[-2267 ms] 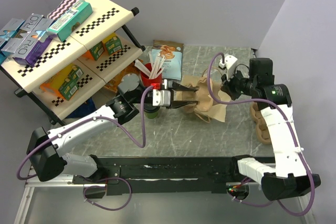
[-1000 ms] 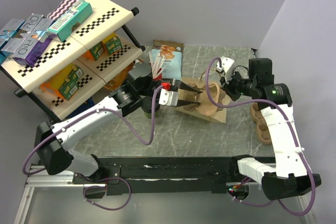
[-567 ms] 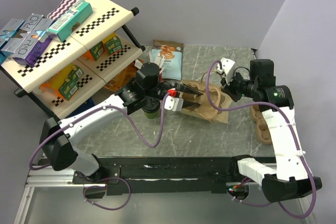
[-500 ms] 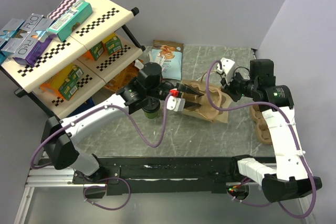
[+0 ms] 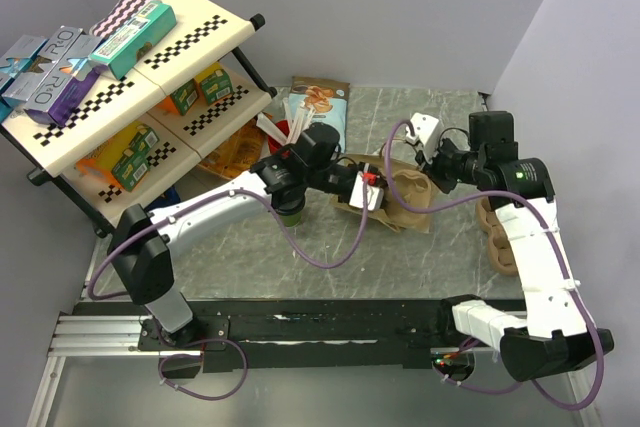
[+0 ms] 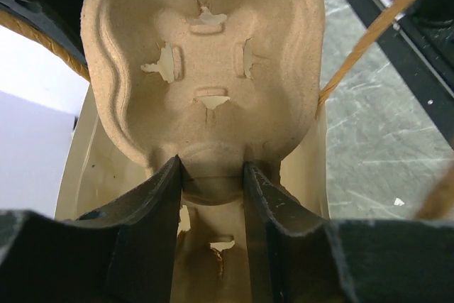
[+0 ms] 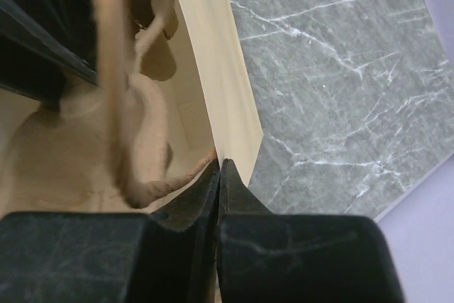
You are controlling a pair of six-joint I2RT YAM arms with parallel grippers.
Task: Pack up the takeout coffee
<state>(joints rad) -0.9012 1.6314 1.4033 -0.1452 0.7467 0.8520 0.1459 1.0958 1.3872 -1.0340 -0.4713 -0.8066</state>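
Observation:
The takeout coffee, a dark-green cup (image 5: pixel 290 213), stands on the table, partly hidden under my left arm. My left gripper (image 5: pixel 378 194) reaches into the open brown paper bag (image 5: pixel 405 209). In the left wrist view it (image 6: pixel 213 175) is shut on the middle ridge of a pulp cup carrier (image 6: pixel 202 69), held inside the bag's cream walls (image 6: pixel 85 161). My right gripper (image 5: pixel 432 167) is shut on the bag's rim (image 7: pixel 234 125) and holds the mouth open, as the right wrist view shows (image 7: pixel 220 164).
A red cup with white stirrers (image 5: pixel 284 132) stands behind the green cup. A snack bag (image 5: pixel 318 105) lies at the back. A stack of pulp carriers (image 5: pixel 500 237) sits at the right edge. A checkered shelf with boxes (image 5: pixel 130 87) fills the left.
My left arm has swung right and pushed the cup carrier deeper into the bag. The red cup has come back into view. My right gripper still holds the bag's rim.

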